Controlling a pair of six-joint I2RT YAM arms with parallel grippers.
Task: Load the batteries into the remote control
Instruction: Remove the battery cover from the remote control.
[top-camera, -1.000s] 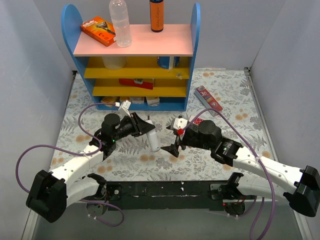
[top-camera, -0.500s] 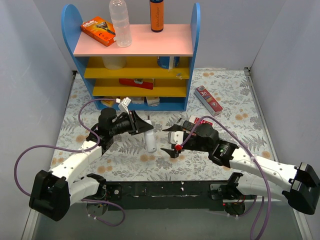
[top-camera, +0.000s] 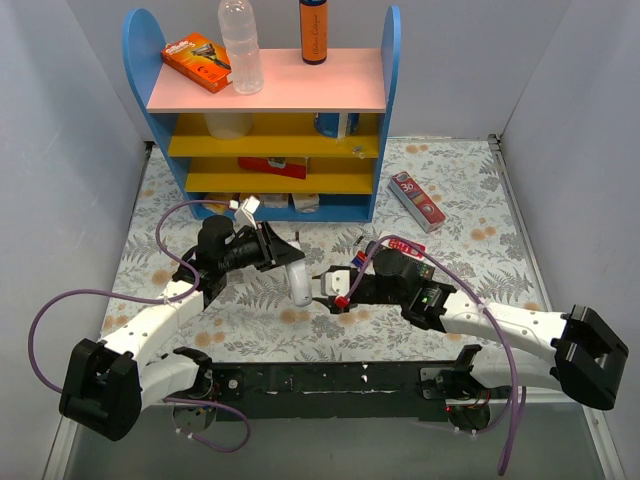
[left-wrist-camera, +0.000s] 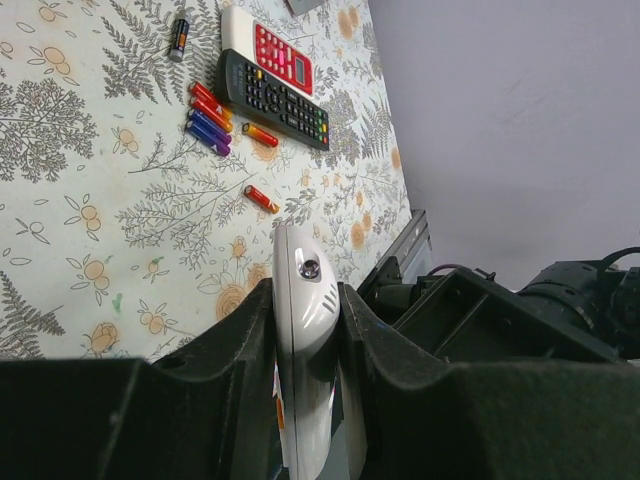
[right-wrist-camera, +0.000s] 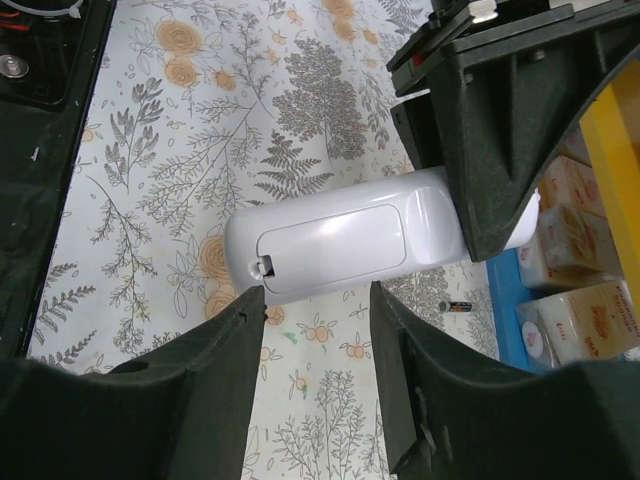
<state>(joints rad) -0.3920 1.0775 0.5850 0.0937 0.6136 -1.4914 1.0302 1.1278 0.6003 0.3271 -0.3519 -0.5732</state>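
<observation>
My left gripper (top-camera: 288, 262) is shut on a white remote control (top-camera: 299, 284) and holds it above the table, its free end pointing to the front, beside the right gripper. In the left wrist view the remote (left-wrist-camera: 305, 340) sits clamped between the fingers (left-wrist-camera: 240, 340). My right gripper (top-camera: 329, 289) is open and empty at the remote's free end. In the right wrist view its gap (right-wrist-camera: 315, 300) is just below the remote's back (right-wrist-camera: 345, 245), whose battery cover (right-wrist-camera: 335, 243) is closed. Several red-orange and dark blue batteries (left-wrist-camera: 210, 112) lie on the table, with two single ones (left-wrist-camera: 261, 198) nearby.
A black remote (left-wrist-camera: 272, 98) and a red-and-white keypad device (left-wrist-camera: 270, 50) lie beside the batteries. One dark battery (right-wrist-camera: 455, 306) lies near the blue shelf unit (top-camera: 270, 120). A long red-and-white box (top-camera: 417, 200) lies at the back right.
My right gripper has moved left and lower, up to the free end of the white remote. The left gripper has kept hold of the remote.
</observation>
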